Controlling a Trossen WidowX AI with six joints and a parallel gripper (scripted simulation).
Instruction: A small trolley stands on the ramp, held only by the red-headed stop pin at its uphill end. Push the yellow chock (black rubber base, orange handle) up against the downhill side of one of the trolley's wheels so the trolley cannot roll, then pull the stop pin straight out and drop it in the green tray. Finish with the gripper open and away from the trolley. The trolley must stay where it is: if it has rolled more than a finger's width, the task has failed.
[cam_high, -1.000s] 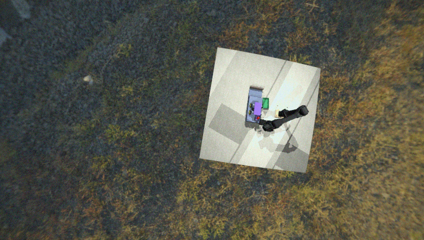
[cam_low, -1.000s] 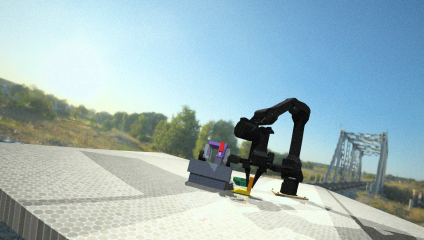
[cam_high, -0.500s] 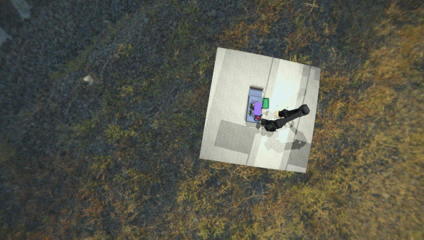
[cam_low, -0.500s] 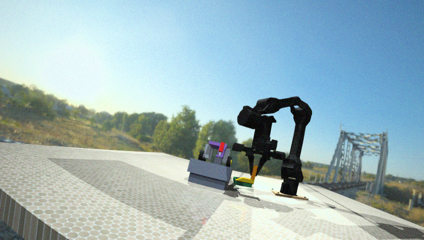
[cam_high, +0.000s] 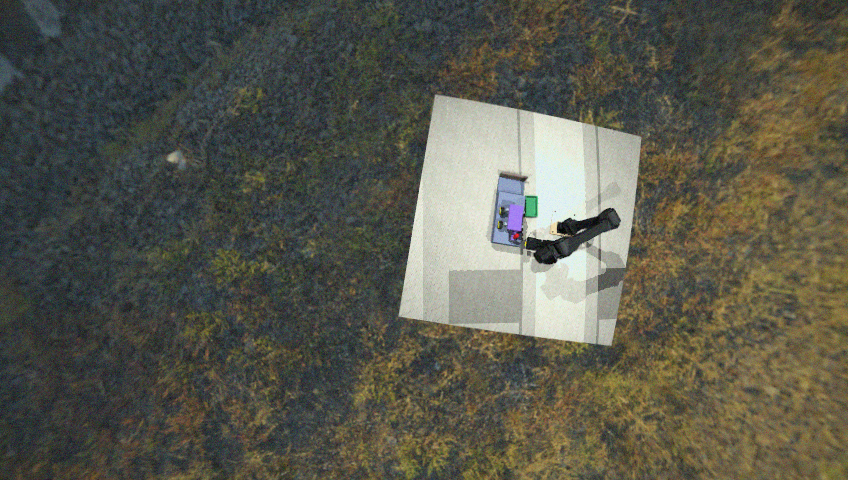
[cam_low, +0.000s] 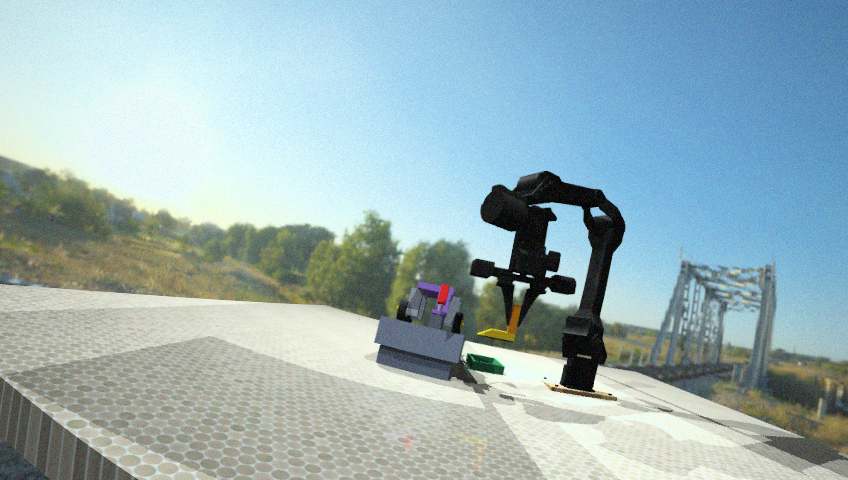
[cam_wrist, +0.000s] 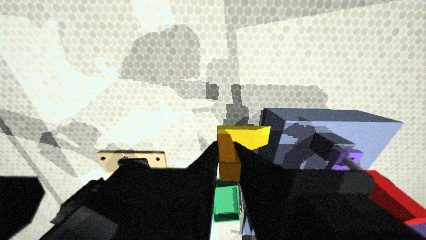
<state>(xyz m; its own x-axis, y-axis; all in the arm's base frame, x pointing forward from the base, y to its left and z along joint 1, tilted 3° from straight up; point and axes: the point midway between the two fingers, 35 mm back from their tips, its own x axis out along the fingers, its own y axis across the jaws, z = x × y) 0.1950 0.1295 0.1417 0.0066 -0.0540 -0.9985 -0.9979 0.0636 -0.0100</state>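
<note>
My gripper is shut on the chock's orange handle. The chock hangs above the table beside the ramp's uphill end, its yellow body towards the ramp. The purple-topped trolley stands on the blue-grey ramp. The red-headed stop pin stands at the trolley's uphill end. The green tray is beside the ramp. The wheels on the arm's side are mostly hidden.
The arm's base plate stands on the table, on the tray's side of the ramp. A raised board crosses the ramp's downhill end. Shadows of the arm fall across the pale table.
</note>
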